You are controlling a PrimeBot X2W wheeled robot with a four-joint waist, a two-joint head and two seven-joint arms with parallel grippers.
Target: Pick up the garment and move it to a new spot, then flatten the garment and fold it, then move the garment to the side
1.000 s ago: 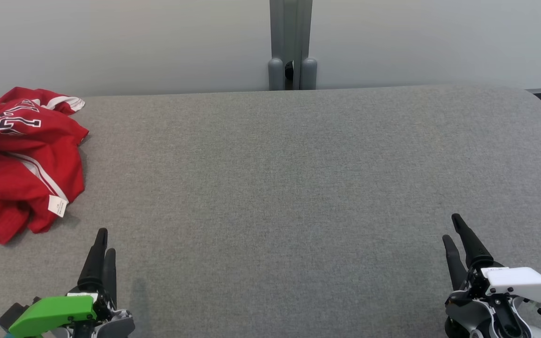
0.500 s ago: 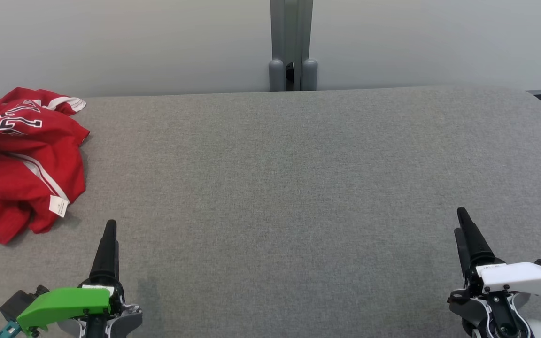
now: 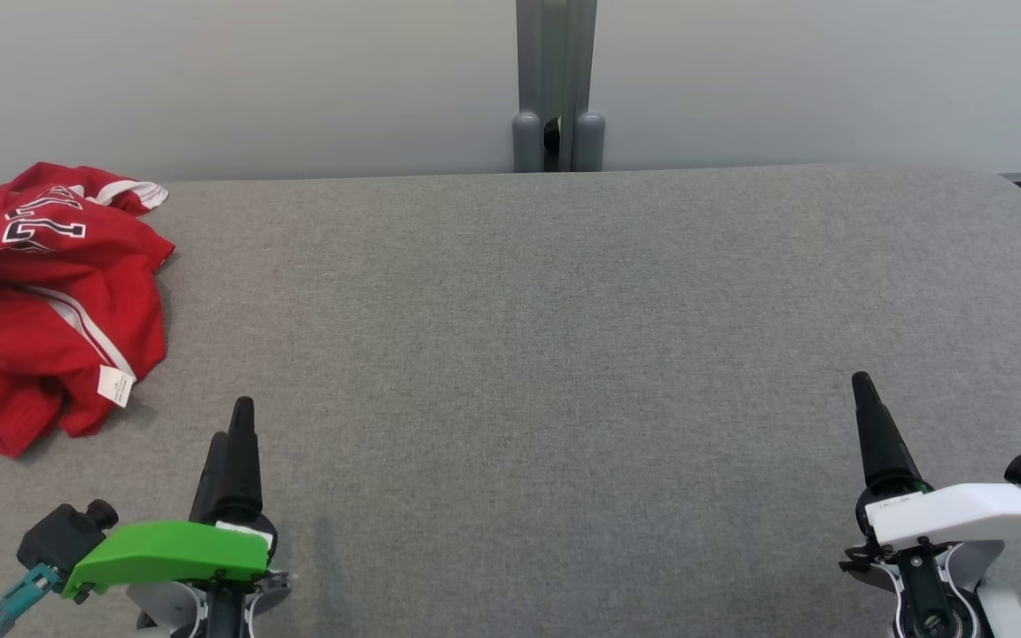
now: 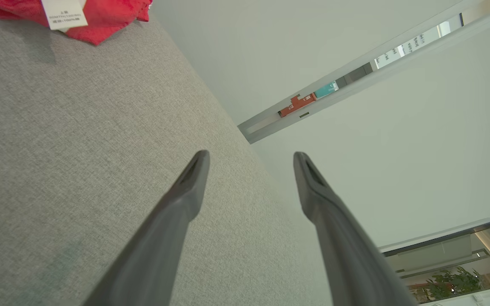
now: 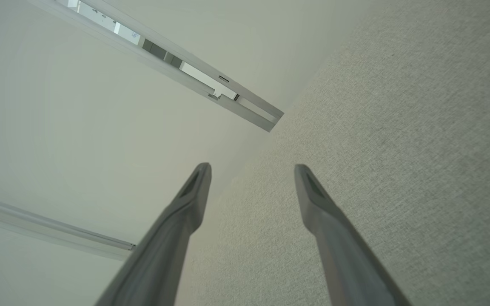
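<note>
The left end effector and right end effector stood wide and empty. The crumpled garment lay ahead-left of the left one, apart. A shallow pinch could catch only its tag and slip.

The head view looks forward and down onto the grey tabletop, as far as the wall behind it. Each wrist view sits low and close over the tabletop, rolled sideways, looking along the left claw or the right claw toward that wall. The left one shares with the head view an edge of the red garment.
</note>
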